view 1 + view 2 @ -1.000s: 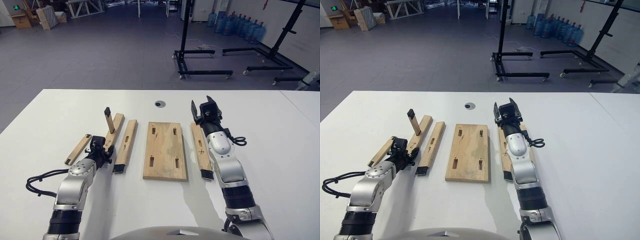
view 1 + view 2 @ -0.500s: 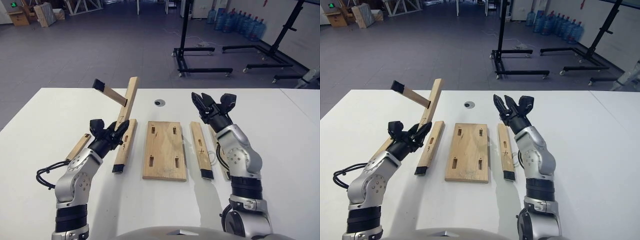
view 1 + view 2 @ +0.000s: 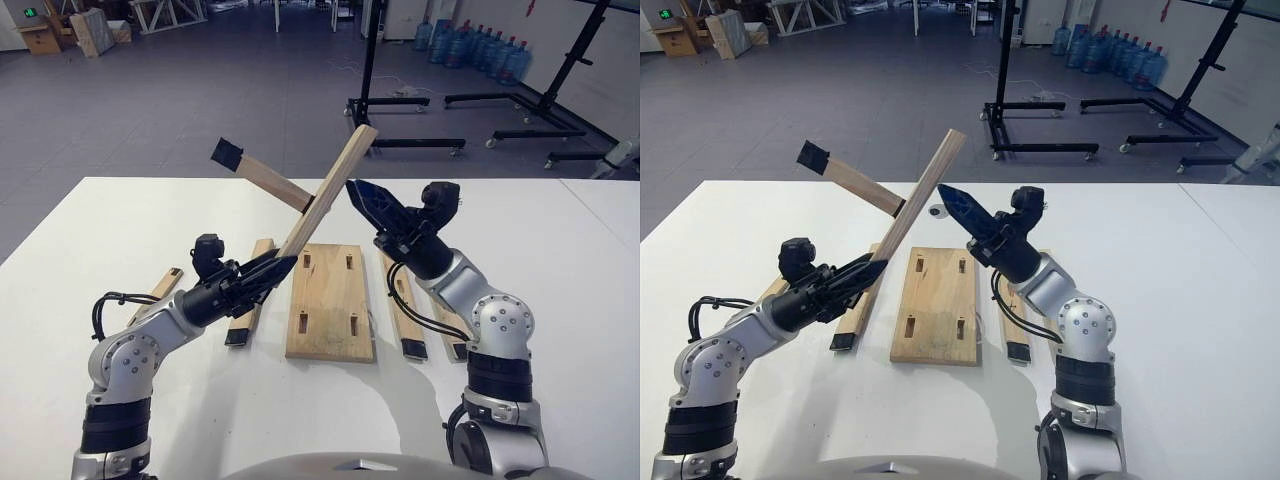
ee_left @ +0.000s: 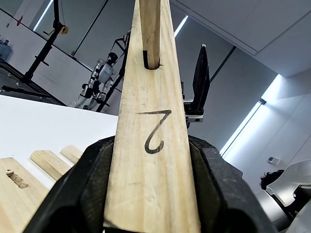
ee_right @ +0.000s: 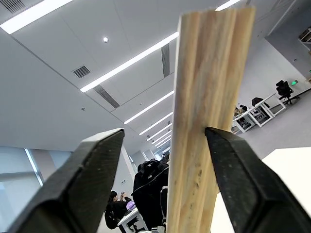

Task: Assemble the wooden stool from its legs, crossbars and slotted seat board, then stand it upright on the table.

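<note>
- The left gripper (image 3: 272, 270) is nearest. Its black fingers are clamped on the lower end of the numbered leg (image 3: 325, 190), a flat slat of pale wood with a "2" drawn on its face.
- This leg slants up off the table (image 3: 560, 300) and over the far end of the seat board (image 3: 328, 310).
- A slot in the leg's upper half holds one end of the fitted crossbar (image 3: 265, 178). This thinner slat sticks out towards the robot's left and ends in a black cap.
- The seat board lies flat in the middle of the white table. It is one rectangular plank with four small slots, two near and two far.
- Just left of it lies the left leg (image 3: 240, 318), black-capped at its near end. Further left is one loose crossbar (image 3: 163, 286).
- On the board's right are two more legs, side by side: the inner right leg (image 3: 405, 320) and the outer right leg (image 3: 448, 335). Both have black caps at the near end.
- That makes four legs and two crossbars.
- The right gripper (image 3: 365, 198) is raised, its fingers spread by the numbered leg's upper part. One finger stands clear of the wood; I cannot tell whether the other touches it.
- A round grommet (image 3: 936, 211) sits in the table's far part.
- Beyond are black wheeled stands (image 3: 410, 105) and blue water bottles (image 3: 480, 50).
</note>
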Controlling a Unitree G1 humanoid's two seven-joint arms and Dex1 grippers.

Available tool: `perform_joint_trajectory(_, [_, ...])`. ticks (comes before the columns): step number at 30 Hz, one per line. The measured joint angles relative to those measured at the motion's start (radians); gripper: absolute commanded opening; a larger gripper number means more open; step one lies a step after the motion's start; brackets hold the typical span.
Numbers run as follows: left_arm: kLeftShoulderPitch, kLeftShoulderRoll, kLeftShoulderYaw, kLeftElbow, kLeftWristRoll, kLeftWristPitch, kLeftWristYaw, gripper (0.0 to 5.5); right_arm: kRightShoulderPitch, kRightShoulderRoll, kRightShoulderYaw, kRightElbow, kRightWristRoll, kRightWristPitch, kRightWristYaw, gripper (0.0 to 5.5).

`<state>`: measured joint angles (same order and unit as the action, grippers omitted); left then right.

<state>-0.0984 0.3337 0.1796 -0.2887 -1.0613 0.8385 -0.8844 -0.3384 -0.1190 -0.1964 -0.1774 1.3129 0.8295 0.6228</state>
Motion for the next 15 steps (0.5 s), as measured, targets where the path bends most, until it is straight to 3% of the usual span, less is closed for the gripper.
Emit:
perform_joint_trajectory(2, [-0.002, 0.001, -0.006, 0.000, -0.012, 0.001, 0.001, 2.02, 0.001, -0.007, 0.011, -0.001, -0.007, -0.001, 0.016, 3.85])
perform_joint_trajectory(15, [0.005, 0.011, -0.058, -0.023, -0.043, 0.013, -0.008, 2.02, -0.040, -0.015, 0.030, 0.070, -0.049, -0.021, 0.045, 3.86])
